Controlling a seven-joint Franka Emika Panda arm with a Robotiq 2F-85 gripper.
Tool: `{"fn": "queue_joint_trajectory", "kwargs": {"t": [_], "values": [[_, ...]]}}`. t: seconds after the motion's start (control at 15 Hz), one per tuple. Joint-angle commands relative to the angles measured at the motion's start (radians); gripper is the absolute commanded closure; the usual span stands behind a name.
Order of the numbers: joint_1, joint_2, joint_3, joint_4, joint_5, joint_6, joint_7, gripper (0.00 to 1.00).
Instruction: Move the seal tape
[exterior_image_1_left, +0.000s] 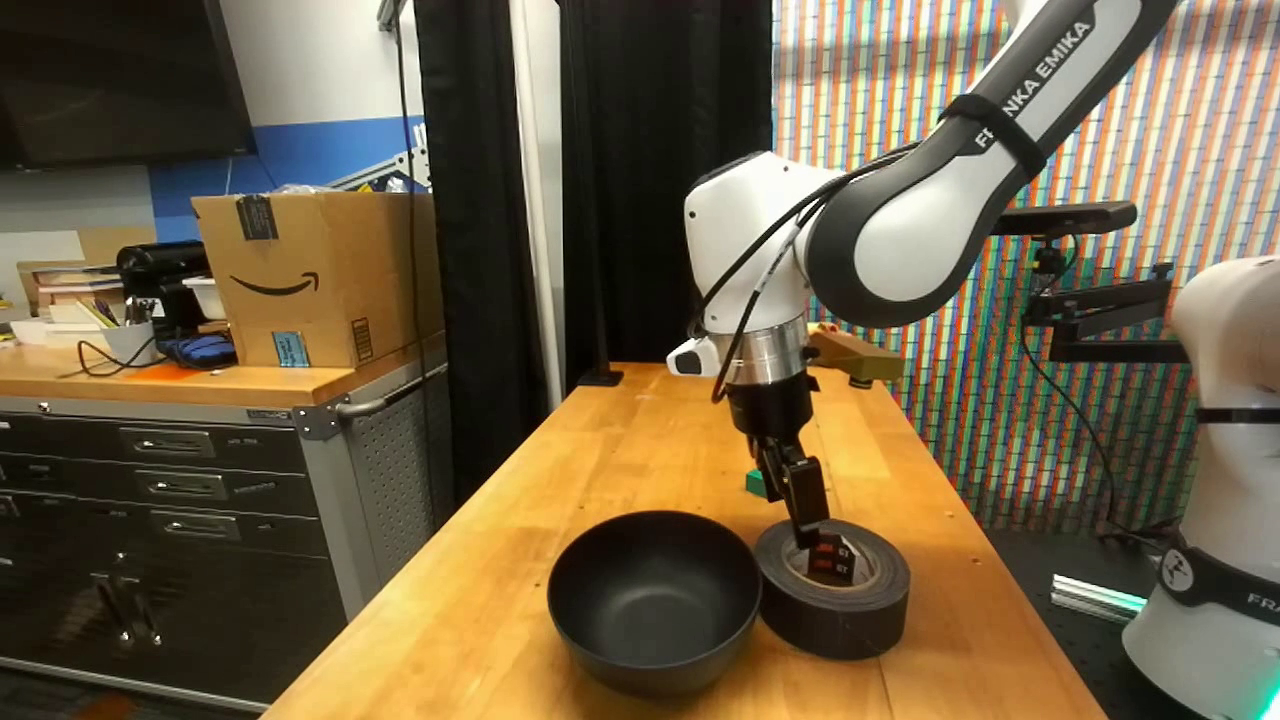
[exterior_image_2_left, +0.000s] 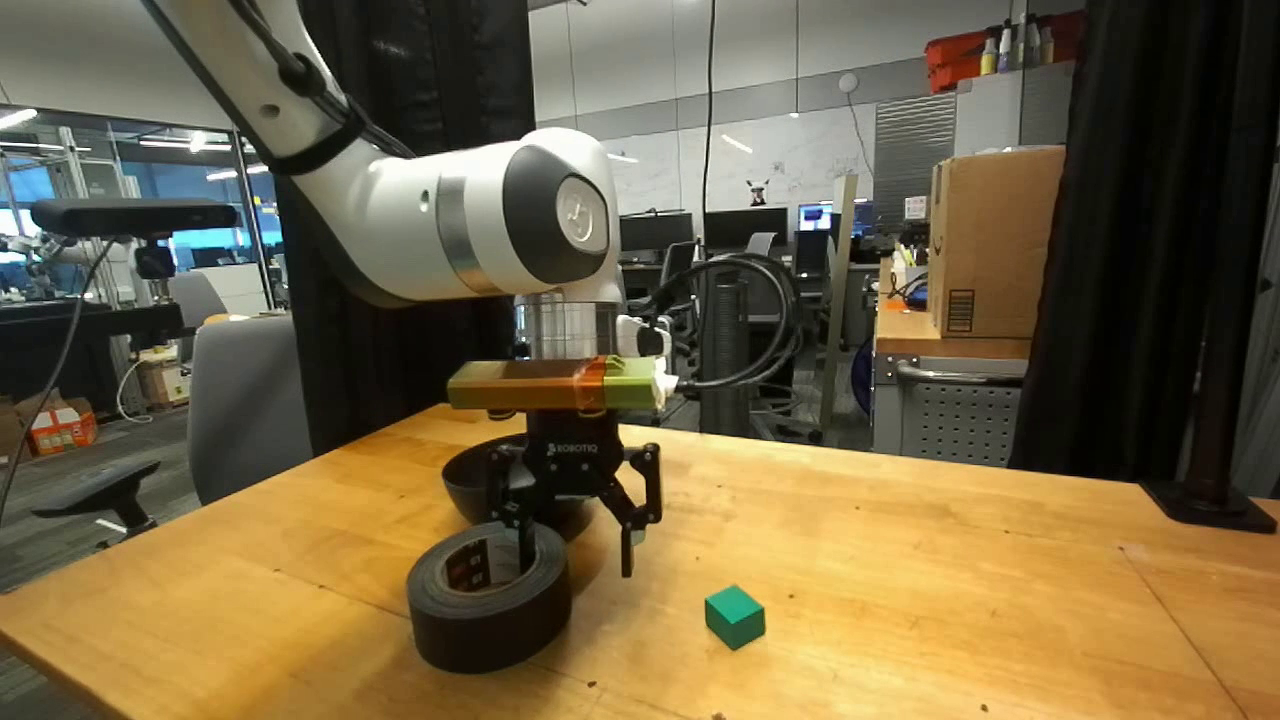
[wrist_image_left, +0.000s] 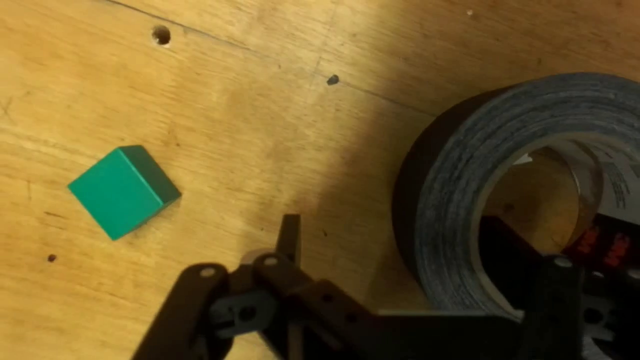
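Both exterior views are bright and mostly sharp. In an exterior view, light strips (exterior_image_2_left: 195, 146) burn white at the upper left, and slanting glare marks the whiteboard (exterior_image_2_left: 740, 180). In an exterior view, the black curtain (exterior_image_1_left: 665, 180) sinks to near-black, a soft highlight sits inside the black bowl (exterior_image_1_left: 652, 595), and green light glows at the lower edge of the white robot base (exterior_image_1_left: 1200, 625). The wrist view is warmer and softer: a diffuse shadow darkens the wooden tabletop (wrist_image_left: 250, 115) beside the seal tape (wrist_image_left: 450, 195), and the gripper (wrist_image_left: 391, 227) is underexposed and out of focus.
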Motion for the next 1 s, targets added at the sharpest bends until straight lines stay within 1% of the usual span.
{"fn": "queue_joint_trajectory", "kwargs": {"t": [0.0,0.27,0.4,0.47,0.93], "values": [[-0.017,-0.022,-0.012,-0.022,0.006,0.027,-0.042,0.43],[-0.024,-0.026,-0.018,-0.033,0.001,0.027,-0.061,0.74],[-0.026,-0.03,-0.021,-0.036,-0.003,0.024,-0.069,0.88],[-0.027,-0.031,-0.022,-0.036,-0.009,0.024,-0.069,0.93],[-0.034,-0.078,-0.02,-0.023,-0.076,-0.014,-0.063,0.92]]}}
